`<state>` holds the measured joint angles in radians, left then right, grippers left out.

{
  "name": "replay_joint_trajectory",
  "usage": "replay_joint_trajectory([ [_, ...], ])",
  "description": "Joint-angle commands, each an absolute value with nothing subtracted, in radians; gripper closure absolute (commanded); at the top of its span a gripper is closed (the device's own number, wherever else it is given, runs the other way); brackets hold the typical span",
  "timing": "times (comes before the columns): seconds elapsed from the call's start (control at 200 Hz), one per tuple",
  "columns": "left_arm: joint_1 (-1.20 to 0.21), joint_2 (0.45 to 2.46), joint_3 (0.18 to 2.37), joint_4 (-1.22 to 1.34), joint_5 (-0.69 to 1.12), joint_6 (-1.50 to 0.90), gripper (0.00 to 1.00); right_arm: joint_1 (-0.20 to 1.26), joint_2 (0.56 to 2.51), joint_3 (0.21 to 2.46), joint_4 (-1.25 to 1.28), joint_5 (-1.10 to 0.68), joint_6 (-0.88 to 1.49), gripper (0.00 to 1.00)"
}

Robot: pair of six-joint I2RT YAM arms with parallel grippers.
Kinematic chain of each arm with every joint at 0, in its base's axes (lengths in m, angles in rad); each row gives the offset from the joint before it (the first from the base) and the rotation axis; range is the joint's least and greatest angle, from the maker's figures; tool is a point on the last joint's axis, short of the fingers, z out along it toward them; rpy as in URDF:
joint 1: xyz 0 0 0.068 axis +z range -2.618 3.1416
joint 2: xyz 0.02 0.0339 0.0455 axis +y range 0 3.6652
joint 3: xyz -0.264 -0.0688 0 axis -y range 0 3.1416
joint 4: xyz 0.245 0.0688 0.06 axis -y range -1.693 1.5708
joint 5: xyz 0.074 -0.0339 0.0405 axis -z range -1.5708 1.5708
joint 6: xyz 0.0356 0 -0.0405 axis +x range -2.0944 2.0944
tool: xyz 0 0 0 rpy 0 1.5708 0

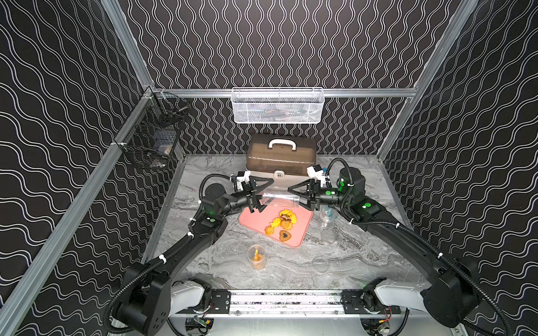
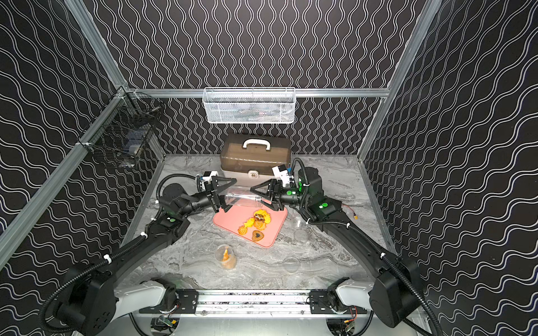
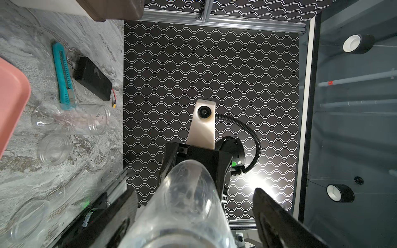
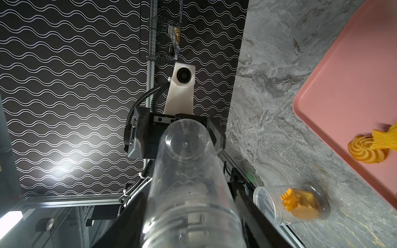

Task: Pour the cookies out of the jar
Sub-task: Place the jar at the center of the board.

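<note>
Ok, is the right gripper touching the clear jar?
Touching. In the right wrist view the right gripper has a finger pressed against each side of the clear jar, near its threaded mouth.

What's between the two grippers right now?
The clear jar, on its side above the pink tray, bridges left gripper and right gripper. Both top views show it.

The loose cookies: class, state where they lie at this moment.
In both top views the cookies lie clustered on the pink tray at mid-table, just nearer the robot than the clear jar held over the tray's far edge.
</note>
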<state>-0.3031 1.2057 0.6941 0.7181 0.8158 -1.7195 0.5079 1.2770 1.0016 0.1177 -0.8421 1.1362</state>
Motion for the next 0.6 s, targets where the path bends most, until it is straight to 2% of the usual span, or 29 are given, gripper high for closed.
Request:
replay_joint_trajectory([
  [0.0,-0.304,1.206,0.685,0.731,0.829,-1.704,0.1,0.499,1.274,0.99,0.152,-0.827,1.158,0.35],
  [0.1,-0.304,1.2,0.675,0.682,0.828,-1.683,0.07,0.49,1.272,0.978,0.152,-0.828,1.173,0.36],
  [0.165,-0.302,1.194,0.679,0.621,0.833,-1.652,0.01,0.481,1.27,0.967,0.157,-0.831,1.185,0.36],
  [0.595,-0.215,1.116,0.786,0.11,0.883,-1.289,0.01,0.392,1.213,0.902,0.066,-0.859,1.167,0.36],
])
